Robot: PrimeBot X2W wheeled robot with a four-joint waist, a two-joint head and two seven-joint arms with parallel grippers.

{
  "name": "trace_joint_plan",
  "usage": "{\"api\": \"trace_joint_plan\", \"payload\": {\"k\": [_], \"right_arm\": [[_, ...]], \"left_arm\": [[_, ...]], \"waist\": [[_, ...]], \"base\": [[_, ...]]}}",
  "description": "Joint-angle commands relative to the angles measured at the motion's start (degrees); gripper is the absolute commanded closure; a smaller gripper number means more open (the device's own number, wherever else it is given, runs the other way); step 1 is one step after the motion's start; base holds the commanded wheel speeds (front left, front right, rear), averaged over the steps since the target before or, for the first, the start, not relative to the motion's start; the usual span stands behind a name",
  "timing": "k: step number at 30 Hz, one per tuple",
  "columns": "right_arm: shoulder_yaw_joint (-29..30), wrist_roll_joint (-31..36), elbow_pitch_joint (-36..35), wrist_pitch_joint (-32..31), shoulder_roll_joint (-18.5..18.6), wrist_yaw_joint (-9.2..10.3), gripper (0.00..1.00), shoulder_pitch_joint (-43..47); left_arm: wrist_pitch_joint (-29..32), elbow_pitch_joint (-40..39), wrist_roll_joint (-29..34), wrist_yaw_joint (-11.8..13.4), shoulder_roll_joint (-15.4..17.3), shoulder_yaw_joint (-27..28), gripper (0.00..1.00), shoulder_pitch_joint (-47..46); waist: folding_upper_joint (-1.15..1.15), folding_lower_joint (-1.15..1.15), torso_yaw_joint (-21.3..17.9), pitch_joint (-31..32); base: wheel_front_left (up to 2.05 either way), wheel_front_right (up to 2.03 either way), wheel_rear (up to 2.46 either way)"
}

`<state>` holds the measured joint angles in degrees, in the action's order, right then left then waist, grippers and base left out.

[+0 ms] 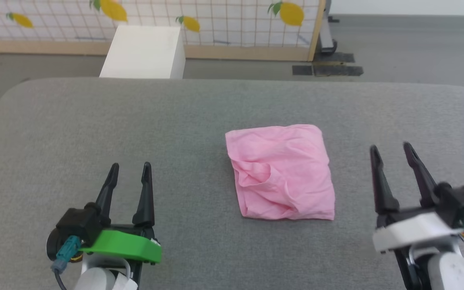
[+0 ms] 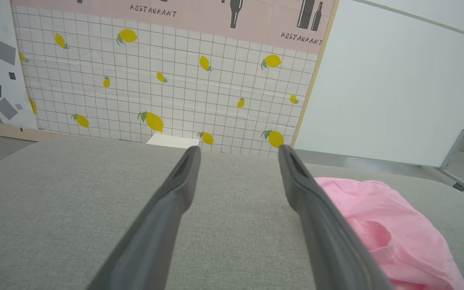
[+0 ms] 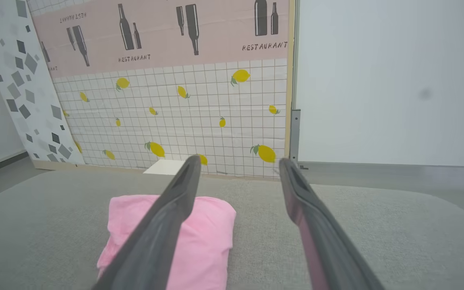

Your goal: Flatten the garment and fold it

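Lying folded into a rumpled square, the garment point(image 1: 281, 173) sits on the grey pad point(image 1: 95, 121), slightly right of centre in the head view, between the two grippers and touching neither. The left gripper point(image 1: 131, 165) is poised at the lower left of that view, well apart from the cloth, its two dark fingers spread and gripping nothing. The right gripper point(image 1: 390, 147) stands near the garment's right edge, fingers likewise parted and empty. Creases run across the pink cloth, with a deeper tuck near its left side. In the left wrist view the cloth shows past the right-hand finger; in the right wrist view it lies partly behind the left-hand finger. Beyond the pad's far edge a white box point(image 1: 145, 52) stands on the floor before a lemon-print screen point(image 1: 232, 24).
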<state>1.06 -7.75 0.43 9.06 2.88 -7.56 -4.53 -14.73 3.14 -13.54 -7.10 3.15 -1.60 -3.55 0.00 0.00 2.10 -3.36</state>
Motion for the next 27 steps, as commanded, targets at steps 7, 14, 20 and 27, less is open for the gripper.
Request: {"api": "trace_joint_plan", "payload": {"k": [7, 14, 20, 27], "right_arm": [[2.57, 2.99, 1.30, 2.52, 0.00, 0.08, 0.00, 6.10], [2.55, 3.85, 2.06, 3.00, 0.00, 0.08, 0.00, 6.98], [2.35, 3.62, 2.45, 3.20, 0.00, 0.08, 0.00, 6.79], [2.49, 3.14, 2.36, 3.11, 0.00, 0.08, 0.00, 6.76]], "left_arm": [[-0.27, 2.37, 0.21, -0.38, 0.00, -0.06, 0.00, 2.03], [-0.27, 3.09, 0.04, -0.38, -0.02, -0.46, 0.00, 2.11], [-0.27, 3.22, -0.02, -0.38, -0.04, -0.52, 0.00, 1.85], [-0.27, 3.13, -0.04, -0.38, -0.06, -0.52, 0.00, 1.77]], "waist": [[0.00, 0.00, -2.32, 2.60], [0.00, 0.00, -2.57, 2.66], [0.00, 0.00, -2.54, 2.56], [0.00, 0.00, -2.33, 2.35]], "base": [[0.00, 0.00, 0.00], [0.00, 0.00, 0.00], [0.00, 0.00, 0.00], [0.00, 0.00, 0.00]]}}
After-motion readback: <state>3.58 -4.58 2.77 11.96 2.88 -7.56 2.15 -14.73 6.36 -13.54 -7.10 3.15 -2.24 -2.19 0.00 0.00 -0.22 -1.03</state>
